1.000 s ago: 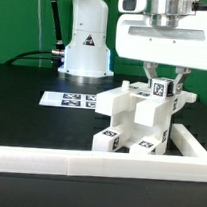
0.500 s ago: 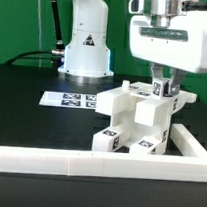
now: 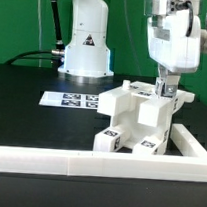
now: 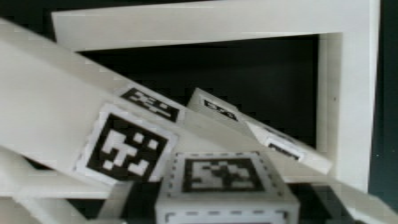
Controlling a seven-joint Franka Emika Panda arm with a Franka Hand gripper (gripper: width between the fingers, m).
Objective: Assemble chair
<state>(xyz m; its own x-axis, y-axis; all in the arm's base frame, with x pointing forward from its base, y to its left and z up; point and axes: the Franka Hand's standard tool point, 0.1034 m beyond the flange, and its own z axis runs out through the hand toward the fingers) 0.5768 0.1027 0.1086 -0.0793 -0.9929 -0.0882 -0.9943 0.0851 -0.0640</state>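
Note:
The chair [image 3: 132, 120], white chunky pieces with black-and-white tags, stands partly joined in the corner of the white rail. My gripper [image 3: 166, 89] is at its top, on the exterior view's right, turned edge-on. It is shut on a square tagged post [image 3: 158, 91] that stands upright on the chair. In the wrist view the post's tagged top [image 4: 221, 176] sits between my dark fingers [image 4: 139, 205], with my gripper [image 4: 228, 208] round it. The chair's slanted tagged slabs [image 4: 134, 140] lie beyond.
The long white rail [image 3: 77, 166] runs along the front and turns back on the exterior view's right [image 3: 194, 145]; it shows in the wrist view too [image 4: 338, 90]. The marker board [image 3: 72, 100] lies on the black table behind the chair. The arm's base [image 3: 83, 45] stands farther back.
My gripper has turned about its upright axis on the post, from broadside to edge-on. It has stayed at the same spot and height. The chair has shifted slightly to the exterior view's right.

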